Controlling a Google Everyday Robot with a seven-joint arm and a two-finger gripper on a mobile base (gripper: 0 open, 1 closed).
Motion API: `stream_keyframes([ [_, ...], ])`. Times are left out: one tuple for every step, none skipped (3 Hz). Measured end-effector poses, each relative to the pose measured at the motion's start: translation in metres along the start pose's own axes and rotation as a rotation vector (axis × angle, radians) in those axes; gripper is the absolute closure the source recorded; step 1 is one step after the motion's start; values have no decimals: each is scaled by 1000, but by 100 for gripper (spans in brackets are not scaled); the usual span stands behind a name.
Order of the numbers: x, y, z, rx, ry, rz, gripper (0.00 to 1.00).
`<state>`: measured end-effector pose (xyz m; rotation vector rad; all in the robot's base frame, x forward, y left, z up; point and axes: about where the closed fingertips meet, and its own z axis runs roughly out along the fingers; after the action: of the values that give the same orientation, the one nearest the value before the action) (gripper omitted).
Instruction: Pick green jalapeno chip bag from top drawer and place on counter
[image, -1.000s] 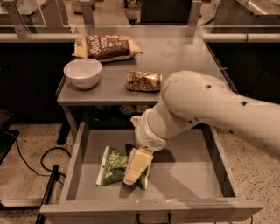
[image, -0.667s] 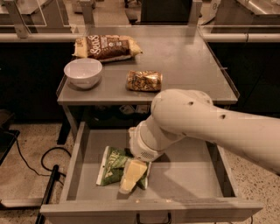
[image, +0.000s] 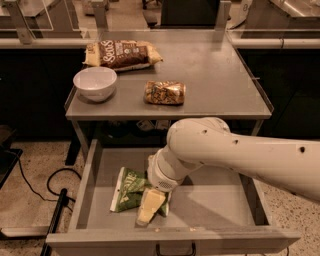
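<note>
The green jalapeno chip bag (image: 128, 188) lies flat on the bottom of the open top drawer (image: 215, 200), left of its middle. My gripper (image: 150, 206) has reached down into the drawer and sits on the bag's right front part, covering it. The white arm comes in from the right and hides the middle of the drawer. The bag rests on the drawer bottom. The counter (image: 220, 75) is above and behind the drawer.
On the counter stand a white bowl (image: 95, 82) at the left, a brown-and-cream bag (image: 122, 54) at the back and a small golden-brown packet (image: 165, 92) in the middle. A black cable (image: 50, 185) lies on the floor left of the drawer.
The arm has moved lower into the drawer, and my gripper has come down over the green bag. The bag has not moved.
</note>
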<state>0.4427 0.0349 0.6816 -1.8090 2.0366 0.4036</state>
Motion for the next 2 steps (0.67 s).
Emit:
stream_keyframes([
  [7,-14,17,2,-1,-6,0],
  [14,-28,34,1,-7,-16,0],
])
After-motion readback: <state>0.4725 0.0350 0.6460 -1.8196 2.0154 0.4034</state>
